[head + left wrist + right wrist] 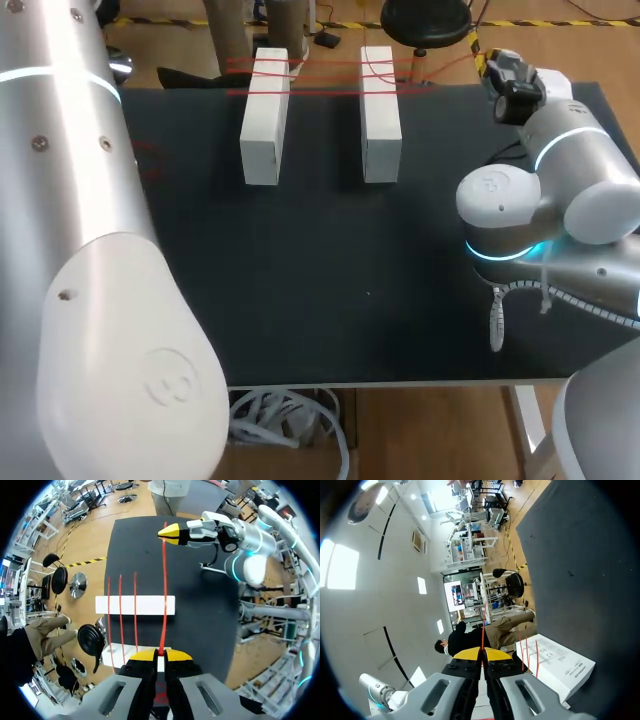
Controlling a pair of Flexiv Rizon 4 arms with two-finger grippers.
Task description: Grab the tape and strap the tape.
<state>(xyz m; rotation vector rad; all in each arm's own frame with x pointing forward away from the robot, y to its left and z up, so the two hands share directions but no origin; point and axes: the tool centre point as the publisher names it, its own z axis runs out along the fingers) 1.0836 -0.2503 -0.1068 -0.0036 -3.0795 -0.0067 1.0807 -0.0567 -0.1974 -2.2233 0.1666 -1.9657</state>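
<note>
In the head view the black table [330, 280] carries two white blocks [265, 115] in the upper middle of the frame, side by side, with their long sides running away from the camera. The red tape [320, 68] crosses their far ends from left to right in several thin strands. One strand rises toward the right gripper [487, 65] at the upper right. Its fingers are too small here to judge, and the left gripper is hidden by its own arm.

In the left wrist view the left gripper [160, 655] is clenched on one strand of the tape [163, 590]. This strand goes straight ahead, over both white blocks [150, 605], to the right gripper [172, 534] on the far side. Three more strands [121, 610] lie across the blocks just beside it.

In the right wrist view the right gripper [481, 654] pinches the tape [483, 625] between its yellow tips. One of the white blocks [560, 667], with red strands over it, lies beside and below it.

So each gripper holds one end, and neither is nearer. I judge the coming move depends on this line: the strand's long axis runs from gripper to gripper, crossing the blocks' long axis, and it must come down beside the other three.
</note>
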